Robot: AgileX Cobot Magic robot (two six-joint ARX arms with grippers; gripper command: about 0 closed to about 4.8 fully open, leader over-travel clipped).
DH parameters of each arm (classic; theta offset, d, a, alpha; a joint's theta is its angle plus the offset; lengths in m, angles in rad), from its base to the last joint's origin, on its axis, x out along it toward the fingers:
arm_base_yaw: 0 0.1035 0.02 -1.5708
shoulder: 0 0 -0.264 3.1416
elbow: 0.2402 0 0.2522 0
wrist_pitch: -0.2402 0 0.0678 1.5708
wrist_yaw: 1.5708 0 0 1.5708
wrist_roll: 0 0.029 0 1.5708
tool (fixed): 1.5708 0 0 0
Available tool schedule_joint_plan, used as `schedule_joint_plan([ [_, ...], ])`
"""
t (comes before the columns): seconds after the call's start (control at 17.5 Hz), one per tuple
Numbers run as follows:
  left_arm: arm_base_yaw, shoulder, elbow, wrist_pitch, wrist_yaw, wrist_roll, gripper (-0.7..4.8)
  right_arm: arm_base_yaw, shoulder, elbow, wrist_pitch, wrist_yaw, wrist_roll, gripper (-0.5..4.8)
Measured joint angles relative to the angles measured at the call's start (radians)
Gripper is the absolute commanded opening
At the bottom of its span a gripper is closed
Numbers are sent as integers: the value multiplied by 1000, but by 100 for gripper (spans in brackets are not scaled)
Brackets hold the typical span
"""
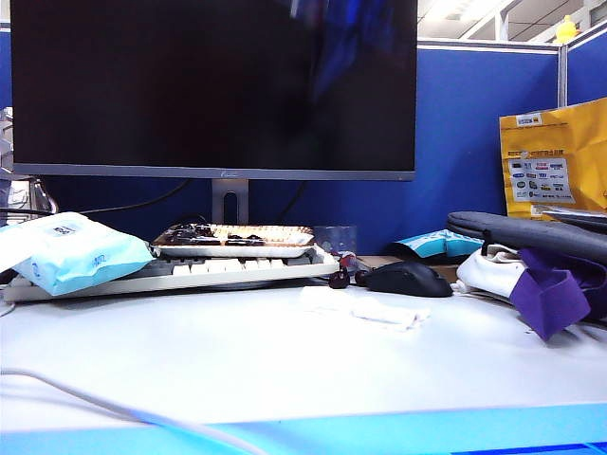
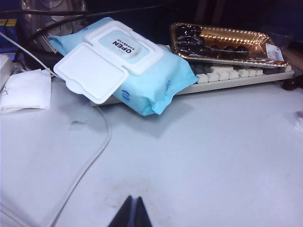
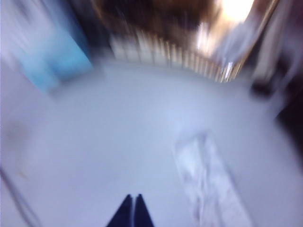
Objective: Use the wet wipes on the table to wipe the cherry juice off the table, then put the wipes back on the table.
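- Closest to the lens in the exterior view: bright blue front edge of the table [image 1: 285, 370], with a pale cable [image 1: 114, 408] trailing across at about 7 o'clock.
- Wet wipes [image 1: 365, 308] lying flat and crumpled on the desk top, just right of centre, right in front of the black mouse [image 1: 410, 279] and near two dark cherries [image 1: 347, 277].
- Same wet wipes [image 3: 210, 187] visible in the right wrist view too, super blurry, off at roughly 2 to 3 o'clock from the right gripper [image 3: 132, 196], not touching.
- Right gripper: tips pressed together, holding nothing, hovering over bare table.
- Left gripper [image 2: 133, 198]: dark tips also pinched together, nothing in them, low over the table.
- Cherry juice: can't make out the smear for sure.
- Light-blue wipes packet [image 2: 125, 66] with lid flipped open, leaning on the keyboard [image 2: 236, 75], around 12 o'clock from the left gripper.
- Gold tray of cherries [image 2: 222, 42] sitting on the keyboard, below the monitor [image 1: 213, 85].
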Motion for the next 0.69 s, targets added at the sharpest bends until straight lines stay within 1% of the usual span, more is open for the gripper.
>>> schedule_joint_plan([
  [0.17, 0, 0, 0, 0, 0, 0, -3, 0, -113, 132, 6, 0, 5, -1],
  [0.34, 0, 0, 0, 0, 0, 0, -3, 0, -234, 214, 6, 0, 16, -1],
  [0.46, 0, 0, 0, 0, 0, 0, -4, 0, -372, 232, 17, 0, 16, -1],
  [0.69, 0, 0, 0, 0, 0, 0, -4, 0, -575, 236, 32, 16, 16, -1],
])
